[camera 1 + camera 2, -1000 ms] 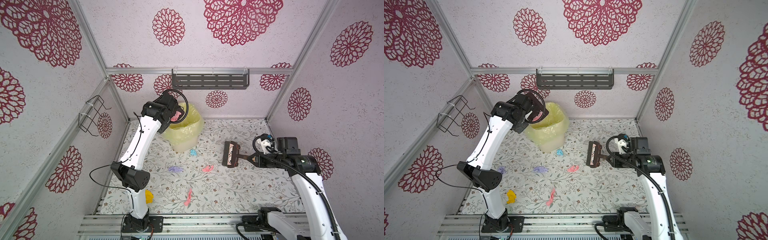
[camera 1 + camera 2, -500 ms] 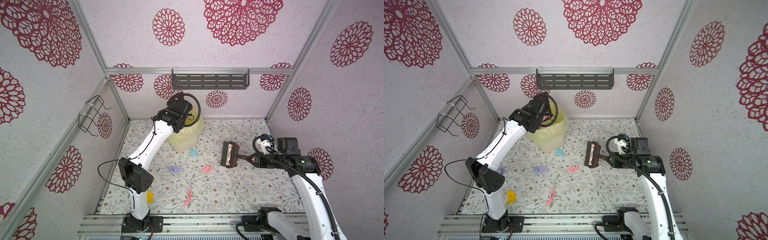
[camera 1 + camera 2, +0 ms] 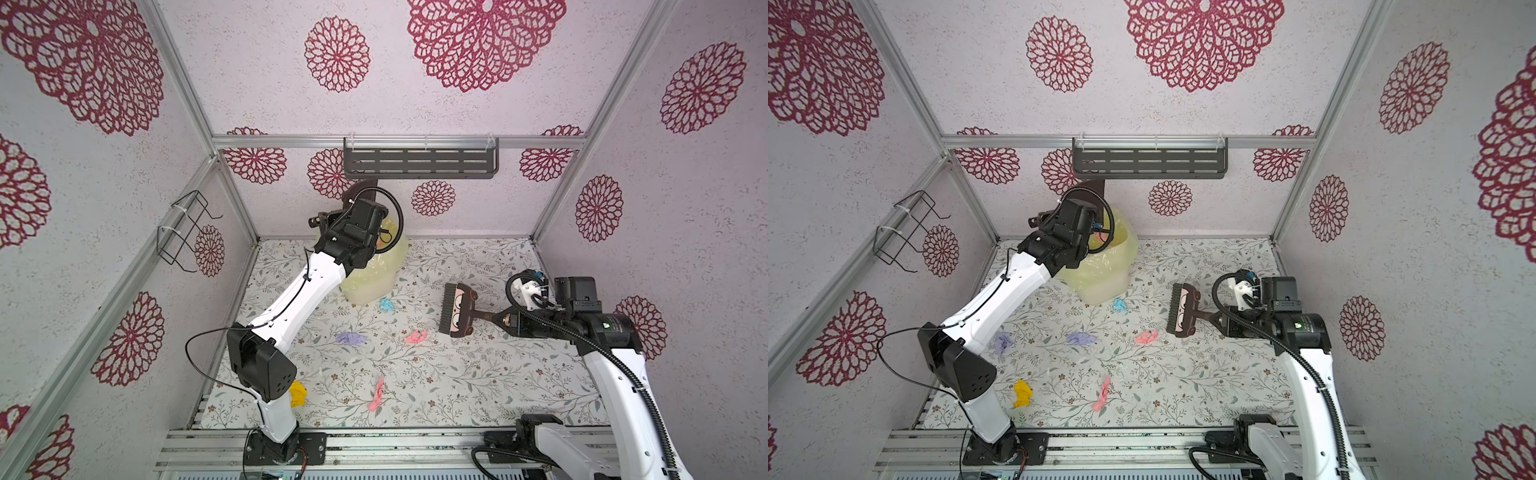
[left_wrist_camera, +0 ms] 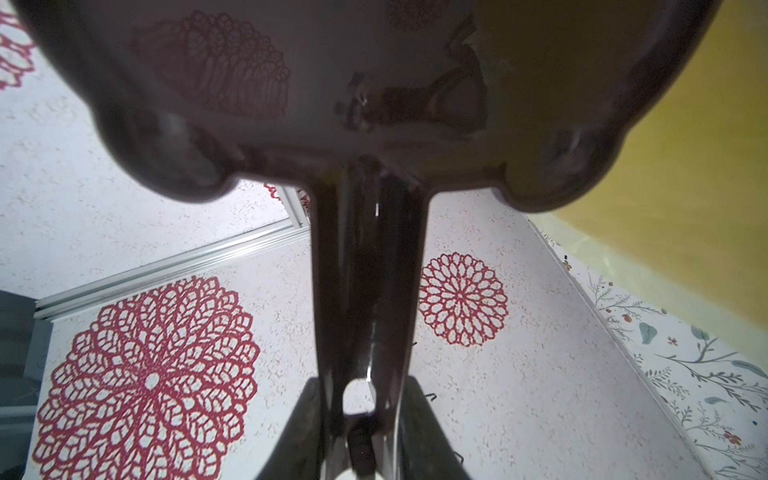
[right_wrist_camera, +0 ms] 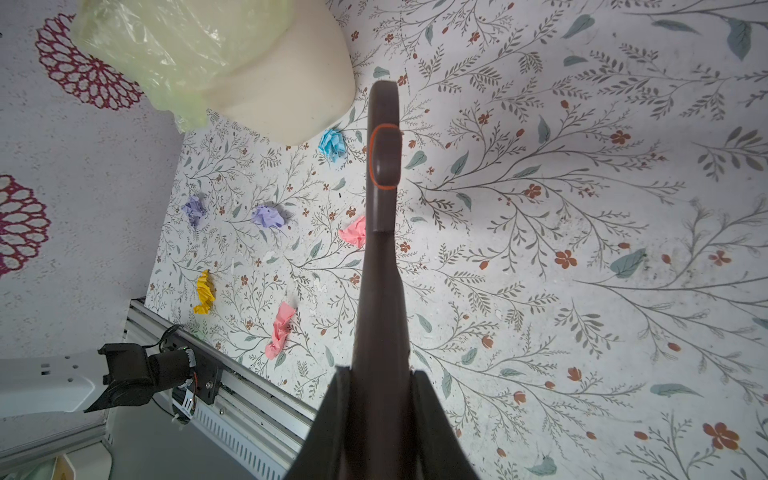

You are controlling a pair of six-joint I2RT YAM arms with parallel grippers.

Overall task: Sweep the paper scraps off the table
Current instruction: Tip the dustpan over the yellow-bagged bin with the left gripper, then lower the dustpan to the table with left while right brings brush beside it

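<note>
Several paper scraps lie on the table [image 3: 478, 374]: a blue one [image 3: 386, 305] by the bin, a lilac one [image 3: 350, 338], two pink ones [image 3: 416, 337] [image 3: 377, 394] and a yellow one [image 3: 297, 394]; a second lilac wad [image 3: 1003, 343] shows beside the left arm. My left gripper [image 4: 365, 390] is shut on the handle of a brown dustpan [image 4: 374, 83], held high over the yellow-lined bin [image 3: 374, 282]. Over the table's right half, my right gripper [image 3: 505, 322] is shut on a brown brush [image 3: 457, 307], right of the nearer pink scrap [image 5: 354, 232].
A grey slotted shelf [image 3: 419, 163] hangs on the back wall just above the dustpan [image 3: 360, 189]. A black wire rack [image 3: 187, 232] juts from the left wall. A metal rail [image 3: 374, 444] runs along the table's front edge.
My left arm has swung right and toward the back wall, carrying the dustpan from left of the bin to above it. The brush has crept slightly left.
</note>
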